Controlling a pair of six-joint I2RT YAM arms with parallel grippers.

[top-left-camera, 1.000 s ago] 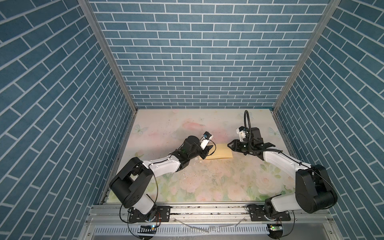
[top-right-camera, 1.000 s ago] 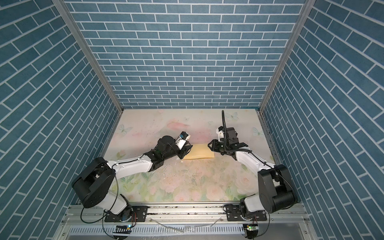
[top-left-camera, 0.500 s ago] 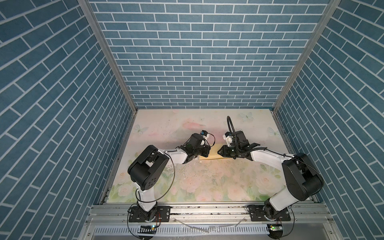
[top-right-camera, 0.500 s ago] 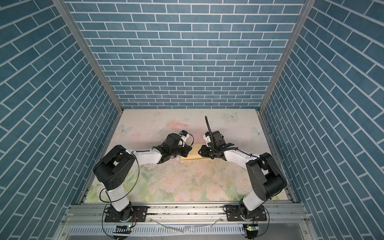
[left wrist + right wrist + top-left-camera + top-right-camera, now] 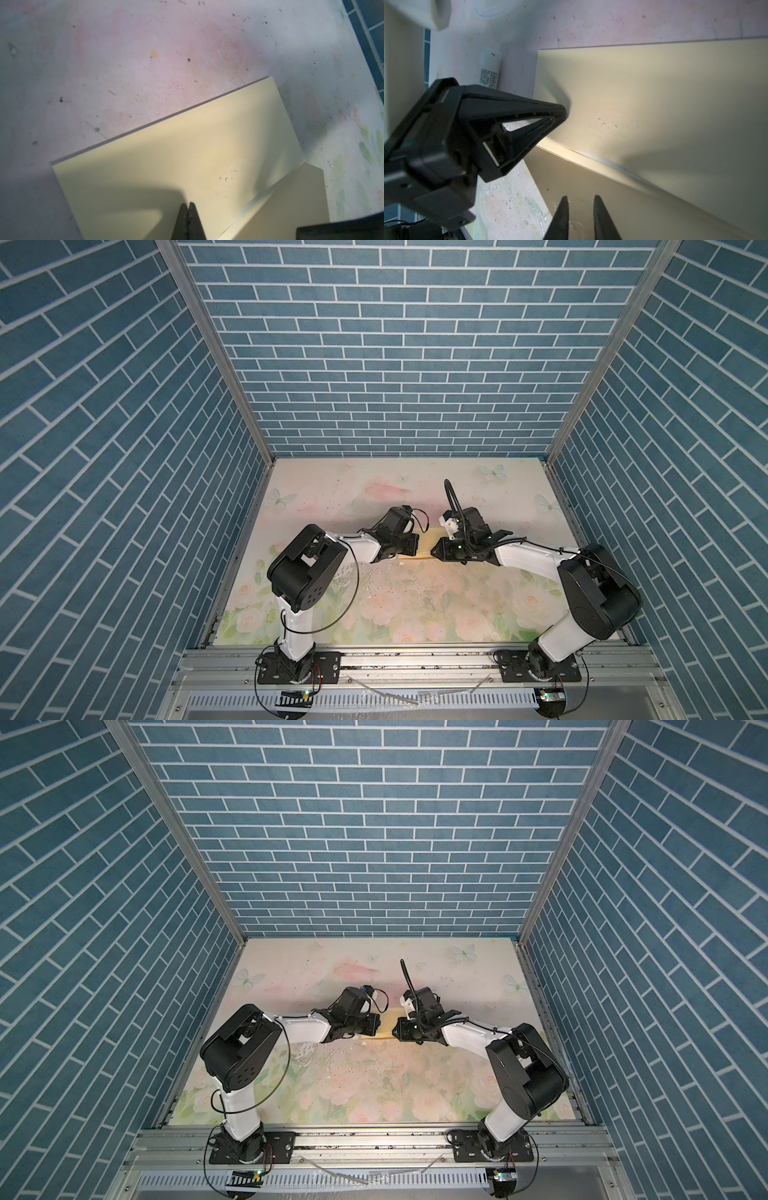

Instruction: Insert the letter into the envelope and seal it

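Observation:
The yellow envelope (image 5: pixel 426 551) (image 5: pixel 385 1031) lies flat on the floral table, mostly covered by both grippers in both top views. Its plain face (image 5: pixel 187 155) (image 5: pixel 654 104) is up, and its flap (image 5: pixel 301 197) (image 5: pixel 612 197) stands folded out along one long edge. My left gripper (image 5: pixel 188 204) (image 5: pixel 415 546) (image 5: pixel 563 112) is shut, its tips resting on the envelope's face near one short end. My right gripper (image 5: pixel 580 198) (image 5: pixel 434 551) hangs just over the flap, its fingers a narrow gap apart with nothing between them. The letter is out of view.
Blue brick walls (image 5: pixel 395 364) close in the table on three sides. A metal rail (image 5: pixel 415 659) with both arm bases runs along the front edge. The floral table top (image 5: pixel 415 605) is scuffed and speckled.
Both grippers have come in over the envelope from either side and now nearly meet. The left gripper has shut and the right one has narrowed.

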